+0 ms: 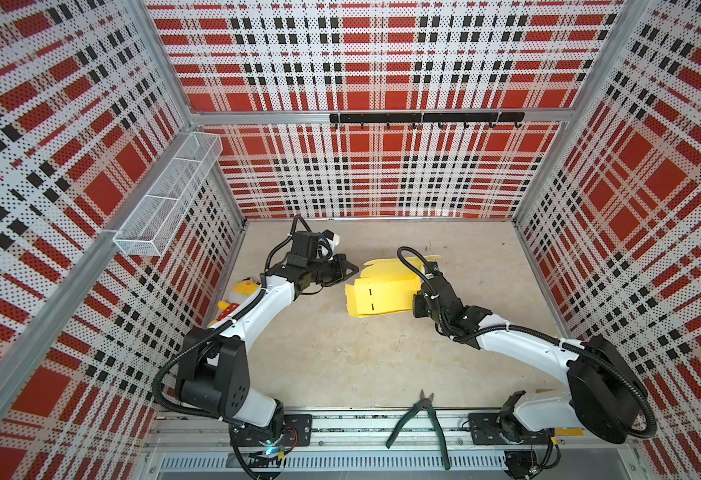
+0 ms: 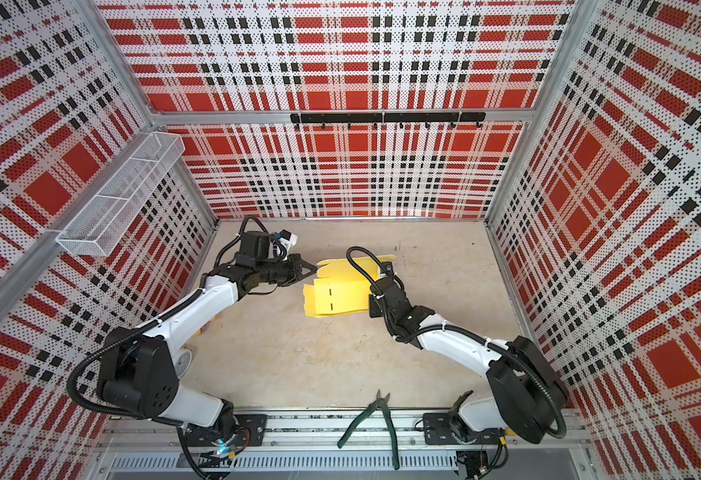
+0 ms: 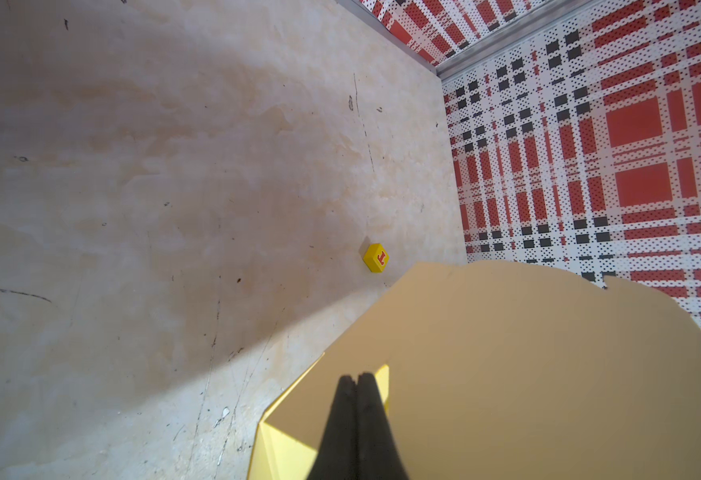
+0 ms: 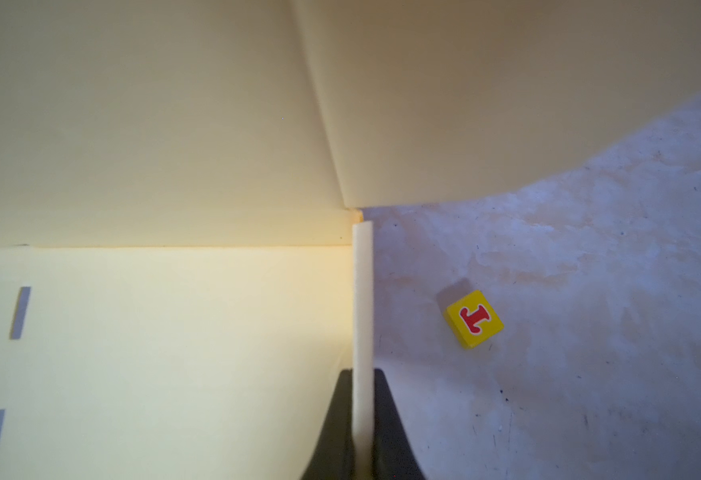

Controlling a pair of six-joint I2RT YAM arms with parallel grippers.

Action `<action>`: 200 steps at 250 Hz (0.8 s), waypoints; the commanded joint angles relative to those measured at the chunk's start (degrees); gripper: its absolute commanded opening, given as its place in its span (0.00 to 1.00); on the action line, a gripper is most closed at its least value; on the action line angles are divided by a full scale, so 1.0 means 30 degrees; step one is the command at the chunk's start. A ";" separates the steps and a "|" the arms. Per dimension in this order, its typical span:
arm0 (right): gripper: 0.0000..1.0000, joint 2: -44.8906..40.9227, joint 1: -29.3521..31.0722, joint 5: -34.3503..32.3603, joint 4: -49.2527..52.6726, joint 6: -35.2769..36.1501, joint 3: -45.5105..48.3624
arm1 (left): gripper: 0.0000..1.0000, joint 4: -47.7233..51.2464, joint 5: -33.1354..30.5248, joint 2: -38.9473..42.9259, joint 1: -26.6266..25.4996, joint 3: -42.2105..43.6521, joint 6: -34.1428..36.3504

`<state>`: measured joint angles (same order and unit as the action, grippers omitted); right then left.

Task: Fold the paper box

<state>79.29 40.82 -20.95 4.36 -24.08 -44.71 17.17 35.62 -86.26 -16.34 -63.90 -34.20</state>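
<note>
Mid-table, paper box (image 1: 382, 297) sits only part-formed, one panel raised, rounded tabs loose, slots unfilled, right gripper (image 4: 362, 382) pinching a thin flap edge, left gripper (image 3: 357, 380) pressed together and empty just beside the rounded flap; most folds, by my reckoning, remain.

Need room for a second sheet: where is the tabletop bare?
Biggest bare patch: tabletop between the arms, from the paper box forward to the pliers. Another: between box and right wall. Crowded: at the box, where left gripper and right gripper meet, and by the plush toy under the left arm.
</note>
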 commanded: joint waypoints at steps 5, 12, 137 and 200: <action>0.00 -0.0646 0.0105 -0.0772 -0.0071 -0.0381 -0.0910 | 0.00 -0.0054 -0.0312 0.0008 -0.0089 -0.0213 0.0293; 0.00 -0.0647 0.0088 -0.0945 0.0047 -0.0744 -0.0962 | 0.00 -0.0056 -0.0383 0.0004 -0.0098 -0.0128 0.0324; 0.00 0.0737 0.1068 -0.3659 0.2213 -0.1262 -0.2834 | 0.00 0.0503 -0.0630 0.0429 -0.0215 -0.0468 0.1203; 0.00 0.1036 0.1065 -0.4060 0.2442 -0.2148 -0.3178 | 0.00 0.0445 -0.0457 0.0577 -0.0853 -0.0152 0.1024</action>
<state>81.41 43.81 -30.74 12.64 -27.66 -52.88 18.94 34.26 -86.11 -17.45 -64.01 -31.44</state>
